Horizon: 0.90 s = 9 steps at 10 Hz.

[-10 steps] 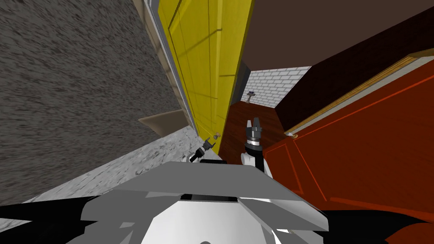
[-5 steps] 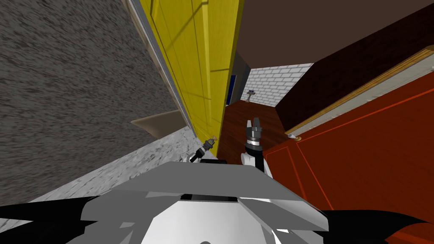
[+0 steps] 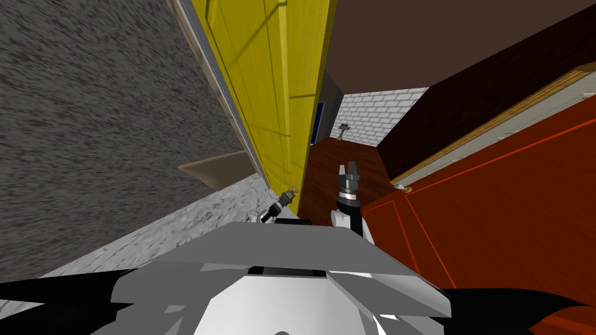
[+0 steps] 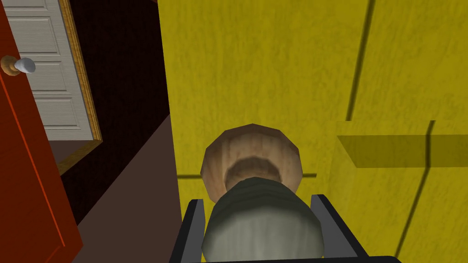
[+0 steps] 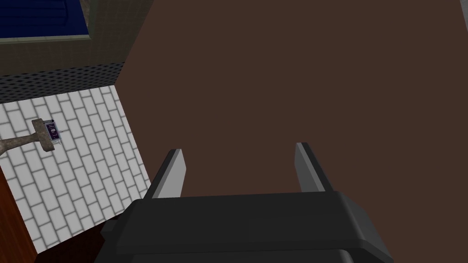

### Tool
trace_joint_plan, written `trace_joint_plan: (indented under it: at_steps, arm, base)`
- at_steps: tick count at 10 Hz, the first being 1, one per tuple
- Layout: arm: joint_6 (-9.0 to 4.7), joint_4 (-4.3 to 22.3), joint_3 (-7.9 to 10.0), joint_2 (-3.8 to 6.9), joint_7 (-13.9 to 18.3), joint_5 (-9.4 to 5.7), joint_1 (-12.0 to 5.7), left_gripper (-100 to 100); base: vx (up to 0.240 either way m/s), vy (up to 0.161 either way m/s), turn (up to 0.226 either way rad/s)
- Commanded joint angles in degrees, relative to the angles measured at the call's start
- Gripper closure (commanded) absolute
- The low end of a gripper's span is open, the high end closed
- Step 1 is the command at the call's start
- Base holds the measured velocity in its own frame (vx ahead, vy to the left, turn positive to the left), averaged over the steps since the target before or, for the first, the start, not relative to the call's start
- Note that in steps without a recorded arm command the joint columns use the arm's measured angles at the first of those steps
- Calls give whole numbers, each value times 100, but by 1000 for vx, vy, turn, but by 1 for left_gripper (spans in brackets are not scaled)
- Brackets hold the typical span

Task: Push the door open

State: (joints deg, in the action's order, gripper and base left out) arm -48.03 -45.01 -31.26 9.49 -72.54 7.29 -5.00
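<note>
ok so the yellow door (image 3: 273, 87) is the one that matters. From the head cam it shows almost edge-on and stands ajar, with a rough grey wall (image 3: 87, 116) on its left side and a strip of reddish-brown floor (image 3: 326, 168) visible just past its free edge. The left gripper (image 3: 289, 195) is right up against the yellow door, low down near that free edge. In the wrist cam you can see why: it's clamped onto the knob (image 4: 263, 223), a rounded grey one sitting on a round wooden plate (image 4: 251, 155) that's flat against the yellow door's face. Both fingers (image 4: 194, 228) sit tight against the knob's sides, one each side, and the knob fills the whole gap between them. The right gripper (image 3: 349, 170) hangs just to the right of the yellow door's edge, not touching it, over the floor strip. Its fingers (image 5: 173, 176) are spread wide with nothing between them. Across from the yellow door, further right, there's a red door (image 3: 495, 203) with its own small pale knob, well apart from both grippers.
</note>
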Motion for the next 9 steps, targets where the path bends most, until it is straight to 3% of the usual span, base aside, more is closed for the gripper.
trace_joint_plan:
  at_steps: [1, 9]
  arm:
    - [0, -2, 15, -5, 219, -51, 4, 100]
    - [1, -14, 89, -28, 1228, -304, 24, 100]
  base:
    - [19, -15, -37]
    - [19, -18, -23]
